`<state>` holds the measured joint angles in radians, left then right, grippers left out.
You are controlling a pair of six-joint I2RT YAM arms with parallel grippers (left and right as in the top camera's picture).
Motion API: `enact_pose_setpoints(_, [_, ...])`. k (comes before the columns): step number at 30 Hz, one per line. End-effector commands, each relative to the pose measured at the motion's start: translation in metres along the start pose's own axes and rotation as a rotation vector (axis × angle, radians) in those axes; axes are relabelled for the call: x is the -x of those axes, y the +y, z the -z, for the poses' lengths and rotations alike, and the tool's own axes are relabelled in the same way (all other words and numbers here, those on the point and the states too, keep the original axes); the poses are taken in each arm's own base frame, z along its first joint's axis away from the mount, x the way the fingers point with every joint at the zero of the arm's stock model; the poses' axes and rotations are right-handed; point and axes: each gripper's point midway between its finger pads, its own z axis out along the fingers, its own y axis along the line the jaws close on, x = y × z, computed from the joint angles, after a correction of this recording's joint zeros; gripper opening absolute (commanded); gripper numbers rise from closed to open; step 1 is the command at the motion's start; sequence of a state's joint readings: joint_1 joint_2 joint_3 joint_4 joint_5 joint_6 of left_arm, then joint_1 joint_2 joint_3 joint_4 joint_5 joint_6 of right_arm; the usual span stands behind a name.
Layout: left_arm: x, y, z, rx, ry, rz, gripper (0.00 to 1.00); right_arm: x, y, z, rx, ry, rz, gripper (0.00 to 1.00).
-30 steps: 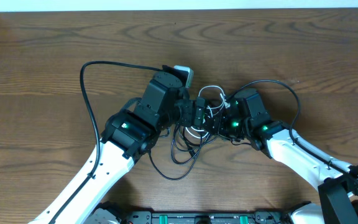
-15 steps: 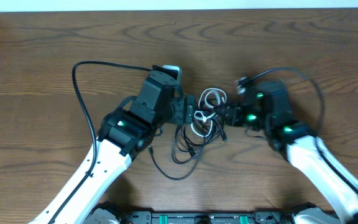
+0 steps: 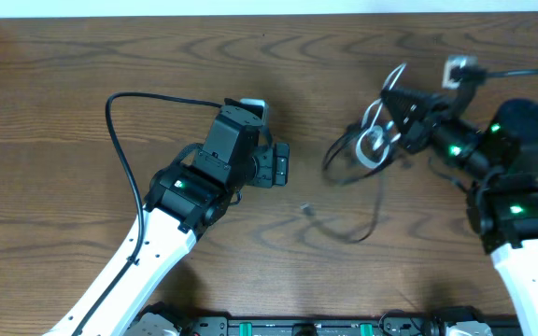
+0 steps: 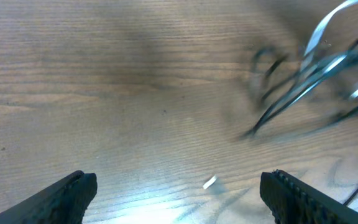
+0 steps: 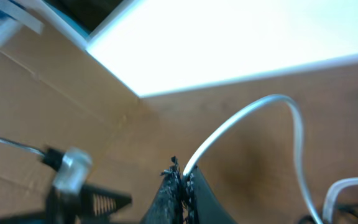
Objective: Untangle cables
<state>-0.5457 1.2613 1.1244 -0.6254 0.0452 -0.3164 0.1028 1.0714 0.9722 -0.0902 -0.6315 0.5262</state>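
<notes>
At left, saw the left gripper (image 3: 282,164) released, jaws spread wide over the bare wooden table (image 3: 63,93), nothing between them. Just right of it and nearer the front edge, noted a small pale plug end (image 3: 308,211) lying on the wood, apart from the jaws.

Further right, found the cables (image 3: 372,149) in a blurred bundle, hanging from the right gripper (image 3: 402,110), with white loops at the top and black cords trailing below. Traced the long axis from upper right, at that gripper, down to lower left, ending in a black cord (image 3: 374,210) sagging toward the table.

Saw the right gripper clenched on the white cable (image 5: 241,118). Got that pinch only from the right wrist view, the white cable rising from between the closed fingertips and arching right.

Got from the left wrist view only streaks of the bundle in the upper right, well clear of the open fingers (image 4: 73,190). Could not sort the cords there.
</notes>
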Motion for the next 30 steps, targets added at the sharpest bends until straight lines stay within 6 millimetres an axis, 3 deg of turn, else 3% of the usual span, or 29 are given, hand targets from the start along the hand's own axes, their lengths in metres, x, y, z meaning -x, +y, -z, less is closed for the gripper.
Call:
enact_pose_setpoints(1, [0.006,0.002,0.004,0.015,-0.015,-0.002,0.9,0.048,0.032,0.015,0.013,-0.092,0.175,0.01])
enact_pose_setpoints(2, [0.006,0.002,0.004,0.014,-0.014,-0.002,0.9,0.054,0.034,0.016,0.001,-0.097,0.187,0.01])
enact_pose_setpoints(4, [0.005,-0.001,0.004,-0.002,-0.009,0.006,1.0,0.058,0.034,0.015,-0.01,-0.085,0.197,0.01])
enact_pose_setpoints(8, [0.004,-0.017,0.005,-0.092,0.007,0.042,0.99,0.045,0.017,0.007,-0.066,-0.019,0.085,0.01])
enact_pose_setpoints(9, [0.004,-0.021,0.005,-0.117,0.011,0.041,0.94,0.041,0.011,0.005,-0.084,-0.007,0.044,0.01])
enact_pose_setpoints(12, [0.008,-0.036,0.007,-0.198,0.004,0.036,0.49,0.033,0.001,-0.002,-0.101,0.026,-0.008,0.01])
enact_pose_setpoints(13, [0.011,-0.043,0.009,-0.234,-0.005,0.033,0.36,0.032,-0.001,-0.003,-0.104,0.031,-0.017,0.01])
enact_pose_setpoints(14, [0.014,-0.049,0.011,-0.268,-0.013,0.029,0.29,0.031,-0.002,-0.004,-0.107,0.035,-0.026,0.01])
enact_pose_setpoints(18, [0.026,-0.077,0.019,-0.406,-0.06,-0.004,0.31,0.031,-0.003,-0.005,-0.111,0.035,-0.038,0.01])
enact_pose_setpoints(23, [0.02,-0.098,0.016,-0.453,-0.074,-0.075,0.68,0.029,-0.005,-0.004,-0.117,0.043,-0.051,0.01])
enact_pose_setpoints(26, [0.011,-0.104,0.007,-0.448,-0.044,-0.089,0.68,0.027,-0.005,-0.004,-0.119,0.049,-0.055,0.01])
enact_pose_setpoints(30, [0.005,-0.115,-0.007,-0.462,-0.023,-0.107,0.58,0.025,-0.007,-0.004,-0.125,0.058,-0.062,0.01])
